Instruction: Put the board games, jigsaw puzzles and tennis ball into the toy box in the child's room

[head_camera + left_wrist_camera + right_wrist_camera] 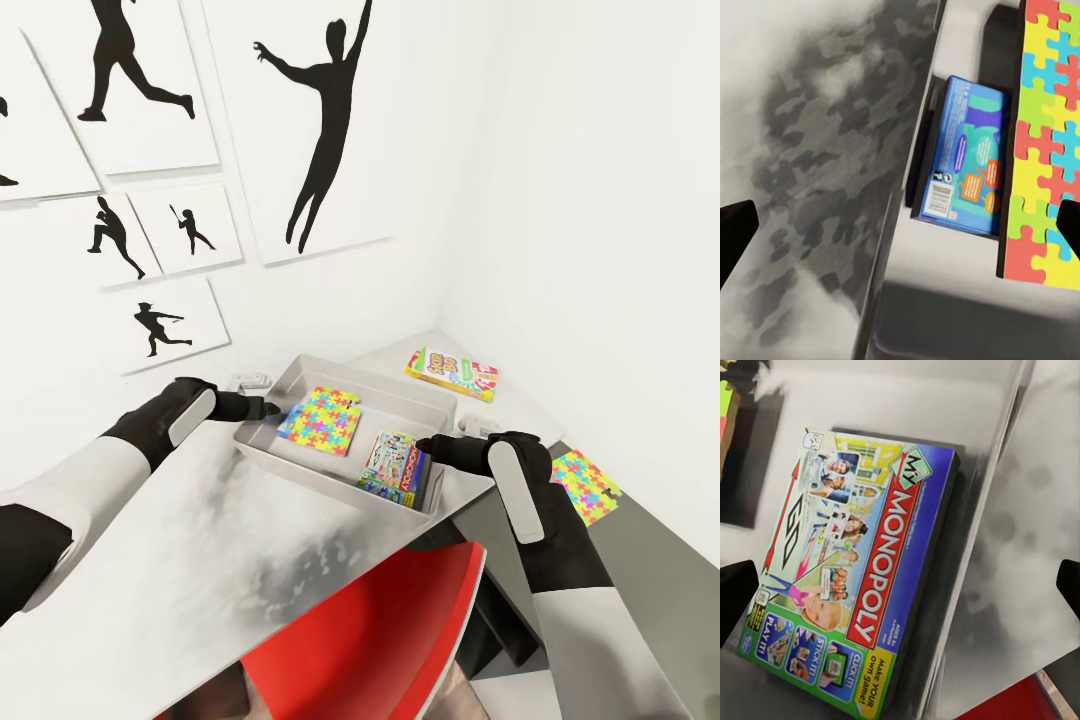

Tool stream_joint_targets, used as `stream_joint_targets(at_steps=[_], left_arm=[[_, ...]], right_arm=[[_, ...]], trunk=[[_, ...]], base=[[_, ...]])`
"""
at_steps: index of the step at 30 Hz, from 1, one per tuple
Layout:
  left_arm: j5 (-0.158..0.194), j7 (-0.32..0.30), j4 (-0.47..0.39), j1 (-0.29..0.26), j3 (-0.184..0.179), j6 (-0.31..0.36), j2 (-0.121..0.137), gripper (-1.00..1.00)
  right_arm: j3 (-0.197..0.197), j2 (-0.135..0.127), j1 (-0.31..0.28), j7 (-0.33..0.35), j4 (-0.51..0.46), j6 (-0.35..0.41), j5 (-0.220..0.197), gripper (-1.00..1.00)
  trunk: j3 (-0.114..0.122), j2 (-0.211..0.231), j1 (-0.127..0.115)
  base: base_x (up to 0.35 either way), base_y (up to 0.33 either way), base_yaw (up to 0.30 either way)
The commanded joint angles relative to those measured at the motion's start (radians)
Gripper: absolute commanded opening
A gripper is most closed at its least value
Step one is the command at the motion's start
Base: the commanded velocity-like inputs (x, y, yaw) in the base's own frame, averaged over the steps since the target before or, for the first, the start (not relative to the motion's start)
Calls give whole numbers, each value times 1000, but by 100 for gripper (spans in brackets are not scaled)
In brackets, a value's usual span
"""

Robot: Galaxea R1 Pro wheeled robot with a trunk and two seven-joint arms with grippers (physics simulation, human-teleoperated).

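The toy box (262, 432) stands on the light-grey table (200, 560), against the wall. Inside it lies one jigsaw puzzle (325, 419), partly covering a blue board game (966, 154), and at the end nearest the red chair (400, 640) lies the Monopoly box (844, 574). Beyond the toy box, on the table's far corner, the Skip-Bo box (452, 374) still waits, and the second jigsaw puzzle (586, 485) lies on the lower dark-grey top, beside the right arm.

The left gripper (268, 407) hovers at the toy box's wall-side rim with its fingers spread, holding nothing. The right gripper (424, 446) hangs over the Monopoly box, also spread and empty.

Both grippers are very near the rim, so I judge that a careless lift or swing could knock the toy box and slide it along the table. Reaching for the Skip-Bo box across the toy box may catch the rim with the right forearm. The tennis ball I cannot find.
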Motion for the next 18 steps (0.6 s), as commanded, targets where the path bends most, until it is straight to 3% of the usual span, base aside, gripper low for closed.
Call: stream_joint_targets(at_steps=[1,18], left_arm=[[-2,-4,0,-1,-5,2,1,100],[-2,-4,8,2,-6,1,1,100]], right_arm=[[0,0,-1,-10,-1,3,-10,100],[0,0,-1,-9,0,3,-10,100]], trunk=[[-2,-2,0],[-2,-2,0]], base=[[0,0,0],[0,0,0]])
